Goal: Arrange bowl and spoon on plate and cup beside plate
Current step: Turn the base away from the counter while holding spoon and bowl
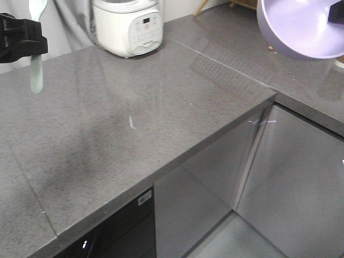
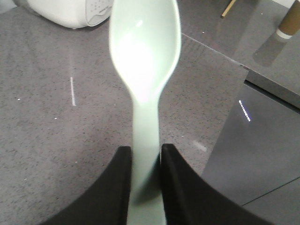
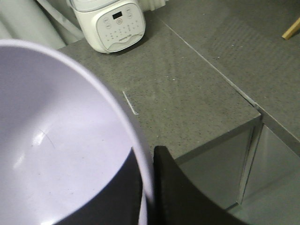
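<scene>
Gripping the mint-green plastic spoon (image 2: 144, 70) upright, the left pincer (image 2: 146, 157) hangs well apart from the right pincer's (image 3: 147, 158) gripped round purple plastic bowl (image 3: 56, 140).

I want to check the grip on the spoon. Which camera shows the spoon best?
The left wrist view: the spoon fills the frame, its handle pinched in the left gripper. The front view shows only its ends above and below the gripper, cut off at the top edge. The right wrist view misses it.
</scene>
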Controlling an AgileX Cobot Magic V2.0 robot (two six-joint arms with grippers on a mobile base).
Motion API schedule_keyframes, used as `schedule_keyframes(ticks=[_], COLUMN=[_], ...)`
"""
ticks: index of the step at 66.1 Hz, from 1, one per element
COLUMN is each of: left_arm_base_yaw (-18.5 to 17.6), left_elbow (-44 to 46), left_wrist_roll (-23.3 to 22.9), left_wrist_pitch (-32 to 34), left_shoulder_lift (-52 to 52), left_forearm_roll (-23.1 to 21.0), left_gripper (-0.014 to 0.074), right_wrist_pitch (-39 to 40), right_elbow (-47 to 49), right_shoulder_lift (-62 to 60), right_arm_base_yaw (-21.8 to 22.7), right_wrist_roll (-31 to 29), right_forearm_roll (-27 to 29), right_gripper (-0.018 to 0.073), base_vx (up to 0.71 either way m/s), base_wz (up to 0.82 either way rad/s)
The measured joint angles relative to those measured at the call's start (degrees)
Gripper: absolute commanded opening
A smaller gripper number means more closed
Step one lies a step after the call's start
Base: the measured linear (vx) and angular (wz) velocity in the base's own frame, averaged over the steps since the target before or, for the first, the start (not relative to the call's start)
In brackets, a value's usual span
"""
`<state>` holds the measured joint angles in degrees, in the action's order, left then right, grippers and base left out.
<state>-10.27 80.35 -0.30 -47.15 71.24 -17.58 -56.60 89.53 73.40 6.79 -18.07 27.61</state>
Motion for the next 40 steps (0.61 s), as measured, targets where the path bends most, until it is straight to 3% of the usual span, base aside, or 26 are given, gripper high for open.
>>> schedule_keyframes(ticks=[40], left_arm_base_yaw=[0.0], left_elbow=[0.0], left_wrist_roll=[0.0], left_wrist_pitch=[0.0], left_shoulder_lift=[0.0], left_forearm_roll=[0.0], left_gripper=[-0.0007], right_wrist_pitch=[0.0], right_elbow=[0.0], right_shoulder_lift=[0.0], right_arm_base_yaw=[0.0], right_wrist_roll=[0.0], right_forearm_roll=[0.0], right_gripper=[-0.001], base_vx=[-0.02], base_wz=[-0.33])
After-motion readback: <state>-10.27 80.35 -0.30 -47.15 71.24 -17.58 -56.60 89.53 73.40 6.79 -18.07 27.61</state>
